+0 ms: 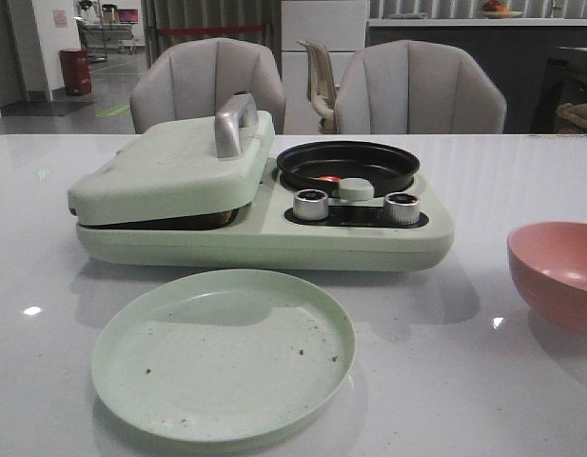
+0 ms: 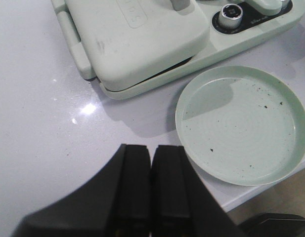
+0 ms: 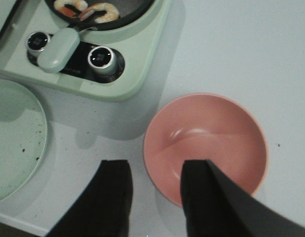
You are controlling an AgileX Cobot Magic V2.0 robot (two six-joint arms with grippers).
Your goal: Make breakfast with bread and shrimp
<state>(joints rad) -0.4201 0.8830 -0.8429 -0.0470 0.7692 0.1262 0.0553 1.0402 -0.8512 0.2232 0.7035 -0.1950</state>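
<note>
The bread is hidden; the pale green lid (image 1: 174, 167) of the breakfast maker (image 1: 369, 238) is down over its grill side. Orange-red shrimp (image 3: 95, 11) lie in the black pan (image 1: 348, 167), where a red speck (image 1: 327, 179) shows in the front view. An empty pale green plate (image 1: 224, 352) sits in front of the maker and shows in the left wrist view (image 2: 241, 123). My left gripper (image 2: 151, 150) is shut and empty above the table, left of the plate. My right gripper (image 3: 154, 170) is open and empty, over the near rim of the pink bowl (image 3: 206, 143).
The pink bowl (image 1: 559, 271) stands at the right edge of the table. Two silver knobs (image 1: 310, 204) (image 1: 402, 208) sit on the maker's front. The lid has a silver handle (image 1: 233, 122). Two grey chairs (image 1: 417, 90) stand behind the table. The table's near edge (image 2: 251, 195) is close to the plate.
</note>
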